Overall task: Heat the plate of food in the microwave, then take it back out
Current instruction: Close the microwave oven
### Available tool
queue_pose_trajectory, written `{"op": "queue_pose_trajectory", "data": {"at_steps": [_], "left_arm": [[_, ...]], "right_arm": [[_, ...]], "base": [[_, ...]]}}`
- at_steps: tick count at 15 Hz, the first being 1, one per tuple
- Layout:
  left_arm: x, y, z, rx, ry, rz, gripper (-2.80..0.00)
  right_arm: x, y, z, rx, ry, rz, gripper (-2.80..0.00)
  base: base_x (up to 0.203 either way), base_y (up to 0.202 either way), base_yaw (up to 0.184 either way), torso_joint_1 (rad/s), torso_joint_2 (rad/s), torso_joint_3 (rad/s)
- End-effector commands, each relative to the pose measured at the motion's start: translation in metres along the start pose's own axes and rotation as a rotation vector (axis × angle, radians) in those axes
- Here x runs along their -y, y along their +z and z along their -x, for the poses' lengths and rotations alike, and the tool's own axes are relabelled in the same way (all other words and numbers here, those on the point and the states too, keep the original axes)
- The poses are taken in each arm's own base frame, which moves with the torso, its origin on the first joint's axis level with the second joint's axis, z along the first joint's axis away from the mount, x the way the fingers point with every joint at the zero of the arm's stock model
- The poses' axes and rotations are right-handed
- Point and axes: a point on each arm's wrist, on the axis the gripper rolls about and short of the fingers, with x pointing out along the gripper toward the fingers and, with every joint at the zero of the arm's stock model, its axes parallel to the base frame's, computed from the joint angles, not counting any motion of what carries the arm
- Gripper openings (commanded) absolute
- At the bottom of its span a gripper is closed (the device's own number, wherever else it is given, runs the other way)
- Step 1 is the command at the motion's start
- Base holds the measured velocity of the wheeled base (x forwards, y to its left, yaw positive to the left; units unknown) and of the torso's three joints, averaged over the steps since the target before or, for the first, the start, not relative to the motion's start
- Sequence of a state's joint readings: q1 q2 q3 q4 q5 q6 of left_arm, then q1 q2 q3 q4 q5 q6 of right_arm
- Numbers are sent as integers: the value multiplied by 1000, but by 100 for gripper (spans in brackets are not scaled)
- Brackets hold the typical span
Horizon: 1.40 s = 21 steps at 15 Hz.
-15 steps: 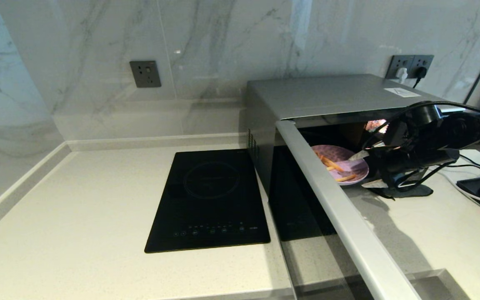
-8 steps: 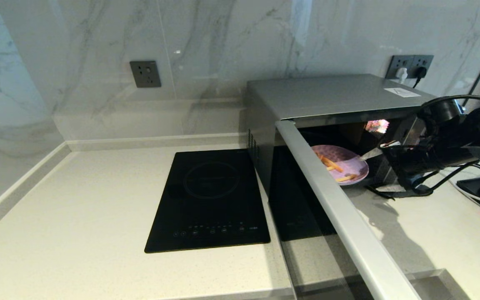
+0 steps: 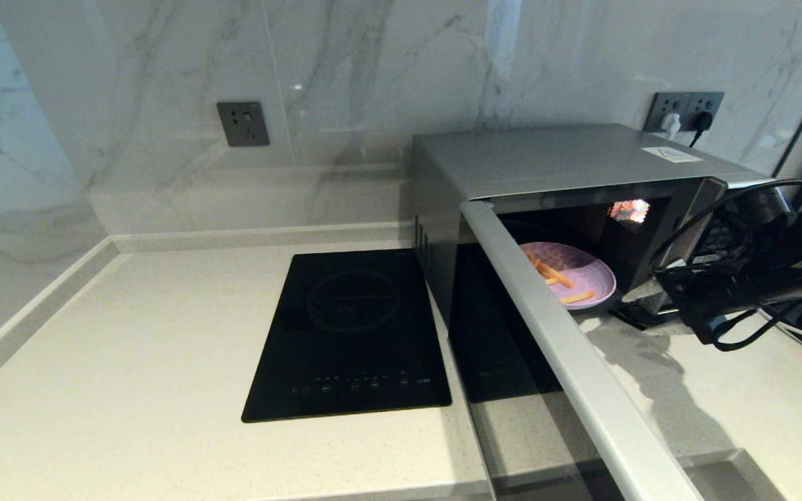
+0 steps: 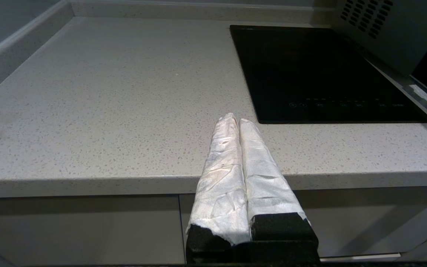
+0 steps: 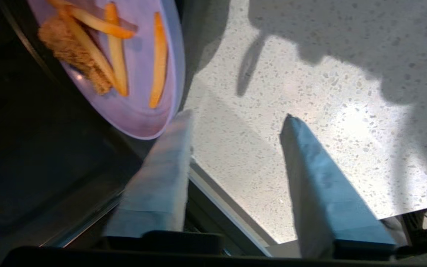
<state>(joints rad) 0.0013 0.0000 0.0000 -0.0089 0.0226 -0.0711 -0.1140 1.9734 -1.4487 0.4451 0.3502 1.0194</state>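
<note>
The lilac plate of food (image 3: pixel 568 275) with orange fries sits inside the silver-grey microwave (image 3: pixel 554 160), near the front of the cavity. The microwave door (image 3: pixel 568 348) stands swung wide open toward me. My right gripper (image 3: pixel 655 303) hovers just outside the opening, to the right of the plate, open and holding nothing. In the right wrist view the plate (image 5: pixel 132 107) lies just beyond one finger of the open gripper (image 5: pixel 237 115), apart from it, with bare counter between the fingers. My left gripper (image 4: pixel 235 118) is shut and empty at the counter's front edge.
A flat black induction hob (image 3: pixel 352 334) is set into the counter left of the microwave. Wall sockets (image 3: pixel 242 123) and plugged cables (image 3: pixel 686 110) are on the marble back wall. Black cables and a dark device (image 3: pixel 791 327) lie at the far right.
My right gripper has drawn back to the right, away from the plate and out of the microwave opening. The plate stays where it was inside.
</note>
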Motion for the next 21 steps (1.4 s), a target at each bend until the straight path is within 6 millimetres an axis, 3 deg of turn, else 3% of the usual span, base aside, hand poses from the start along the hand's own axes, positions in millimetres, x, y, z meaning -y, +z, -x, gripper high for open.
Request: {"op": "queue_pose_trajectory", "data": {"at_steps": [1, 5, 10, 15, 21], "left_arm": [[0, 0, 0, -1, 1, 1, -280], [0, 0, 0, -1, 1, 1, -280], [0, 0, 0, -1, 1, 1, -280], [0, 0, 0, -1, 1, 1, -280], [0, 0, 0, -1, 1, 1, -280]], "right_arm": [[4, 2, -16, -24, -30, -12, -280], [-4, 5, -35, -22, -6, 21, -280], [-17, 6, -39, -16, 26, 47, -280], [-39, -7, -42, -28, 70, 99, -280], [-45, -16, -52, -51, 71, 115, -280]], "base": [[0, 0, 0, 0, 0, 0], [0, 0, 0, 0, 0, 0], [0, 0, 0, 0, 0, 0], [0, 0, 0, 0, 0, 0], [0, 0, 0, 0, 0, 0]]}}
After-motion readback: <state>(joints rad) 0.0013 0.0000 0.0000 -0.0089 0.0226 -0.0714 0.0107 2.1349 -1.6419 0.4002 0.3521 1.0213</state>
